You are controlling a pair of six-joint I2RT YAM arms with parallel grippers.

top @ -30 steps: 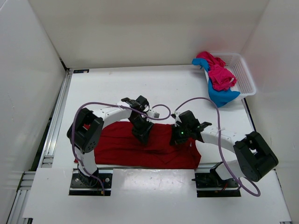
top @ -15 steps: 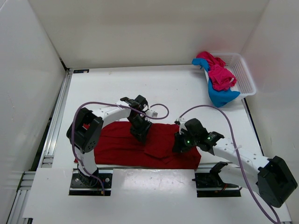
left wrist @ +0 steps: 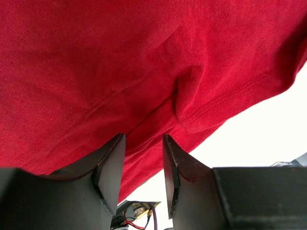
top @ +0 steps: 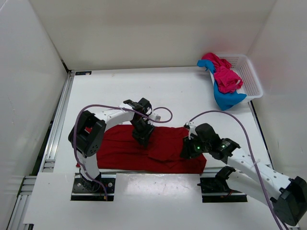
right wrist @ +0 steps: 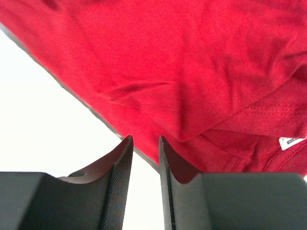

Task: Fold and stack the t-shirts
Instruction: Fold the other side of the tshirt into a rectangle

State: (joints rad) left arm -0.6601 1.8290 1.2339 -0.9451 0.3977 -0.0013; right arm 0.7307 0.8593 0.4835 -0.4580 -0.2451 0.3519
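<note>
1. Nearest the arm bases, the dark red t-shirt (top: 120, 149) lies spread sideways on the worktop (top: 120, 91). A smaller flap of it is doubled over right of its middle.
2. The right end effector (top: 188, 151) hangs low over the shirt's right end. Its wrist view shows its fingers only narrowly parted with nothing between them. The shirt's edge and bare worktop lie just past the tips, and a white label (right wrist: 290, 141) shows off to the side.
3. A little farther back, the left end effector (top: 143, 140) points down onto the shirt near its far edge. Its jaws stand partly apart; the cloth lies beyond the tips, and none looks pinched.
4. The step in hand seems to be folding this shirt inward.
   - The right end effector should rise straight off the cloth so it does not drag the flap askew.
   - Its next grasp should take a hem corner through both layers.
   - The left end effector can press the crease line while the fold comes over.
   - Edges should line up before anything is let go.
5. At the far right corner, the white mesh basket (top: 253, 81) holds the pink t-shirt (top: 225, 76). The blue t-shirt (top: 226, 99) spills over its near rim. Both are bunched, unfolded and well apart from the red one.
</note>
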